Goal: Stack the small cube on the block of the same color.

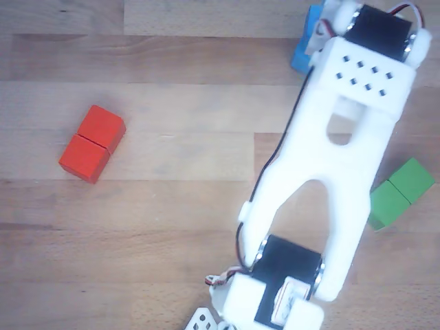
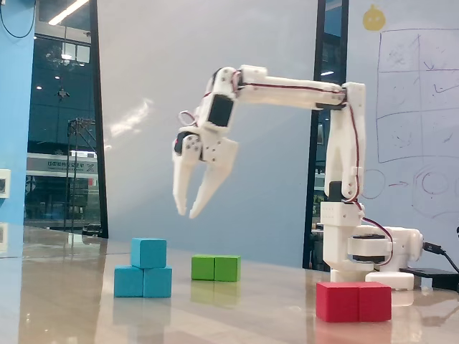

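Observation:
In the fixed view the small light-blue cube (image 2: 148,253) sits on top of the light-blue block (image 2: 143,282), over its middle and squarely placed. My gripper (image 2: 186,213) hangs nearly closed and empty above and to the right of the stack, clear of the cube, fingers pointing down. In the other view, only a blue edge of the stack (image 1: 303,47) shows at the top beside the white arm (image 1: 344,158). The arm hides my fingers there.
A red two-segment block (image 1: 93,143) lies at the left in the other view and at the front right in the fixed view (image 2: 354,301). A green two-segment block (image 1: 400,192) lies right of the arm, and behind the blue stack in the fixed view (image 2: 216,268). The arm's base (image 2: 366,251) stands at the right.

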`<state>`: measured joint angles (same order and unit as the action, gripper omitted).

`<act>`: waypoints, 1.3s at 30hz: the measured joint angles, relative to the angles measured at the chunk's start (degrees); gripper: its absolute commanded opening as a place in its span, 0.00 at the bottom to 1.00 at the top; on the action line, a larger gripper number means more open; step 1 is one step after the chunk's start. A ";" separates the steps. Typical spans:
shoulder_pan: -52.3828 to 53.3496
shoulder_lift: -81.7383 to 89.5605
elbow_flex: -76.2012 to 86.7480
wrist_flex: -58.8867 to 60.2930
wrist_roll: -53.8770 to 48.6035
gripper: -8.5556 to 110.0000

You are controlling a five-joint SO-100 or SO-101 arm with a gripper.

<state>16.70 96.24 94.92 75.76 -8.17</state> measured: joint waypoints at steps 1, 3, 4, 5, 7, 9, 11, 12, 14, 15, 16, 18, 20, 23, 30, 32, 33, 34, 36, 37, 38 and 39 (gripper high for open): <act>-1.41 1.67 2.02 -0.70 0.18 0.07; -4.39 5.19 6.42 -2.20 0.44 0.07; -5.80 7.03 8.61 -2.99 0.44 0.07; -7.03 8.88 10.90 -3.69 0.44 0.07; -9.23 13.18 15.64 -5.80 0.44 0.07; -10.72 17.84 20.74 -8.35 0.44 0.07; -12.13 23.12 26.19 -11.25 0.44 0.07; -12.92 25.93 29.18 -12.74 0.44 0.07; -14.41 31.99 35.33 -15.64 0.44 0.07; -15.12 35.24 38.67 -16.88 0.44 0.07; -16.00 38.58 41.92 -17.93 0.44 0.07; -17.40 45.53 48.87 -19.69 0.44 0.07; -18.54 52.65 55.72 -21.18 0.44 0.07; -19.51 63.46 65.04 -22.50 0.44 0.07; -19.86 84.02 79.28 -22.76 0.44 0.07; -19.86 88.07 81.74 -22.76 0.44 0.07; -19.86 89.82 82.88 -22.76 0.44 0.07; -19.86 91.14 83.67 -22.76 0.44 0.07; -19.86 93.60 84.37 -22.59 0.44 0.07; -19.86 94.48 84.46 -22.15 0.44 0.07; -19.86 95.27 84.46 -21.71 0.44 0.07; -19.86 96.24 84.55 -21.18 0.44 0.07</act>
<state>-3.16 192.48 179.47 54.58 -7.73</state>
